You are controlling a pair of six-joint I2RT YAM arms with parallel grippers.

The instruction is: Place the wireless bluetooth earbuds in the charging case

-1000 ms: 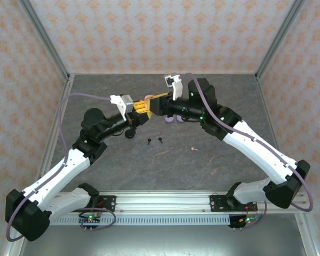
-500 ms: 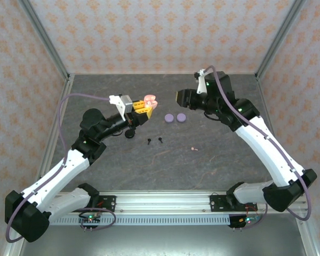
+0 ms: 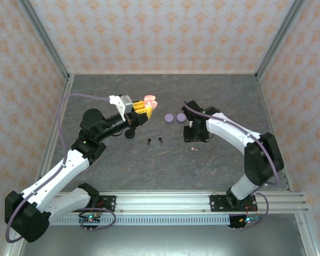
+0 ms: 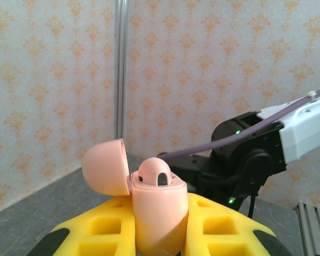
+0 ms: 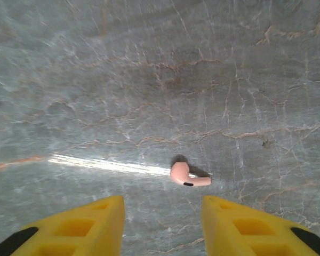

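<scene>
Pink charging case (image 4: pixel 156 210), lid open, is clenched upright in the left gripper (image 3: pixel 141 109) above the far-left table (image 5: pixel 149 80), ready to receive; the right gripper (image 5: pixel 161 207) hangs, fingers parted, over the pink earbud (image 5: pixel 184 176) lying near-right, likely to pick it up.

The right gripper (image 5: pixel 161 207) has left the pink case (image 3: pixel 149 101), where it was a second ago. It swung up and out towards the far right, then dropped back in. It now hangs fingers-down over the pink earbud (image 5: pixel 188 177) on the table (image 3: pixel 165 165), jaws apart, still a little way above the surface
</scene>
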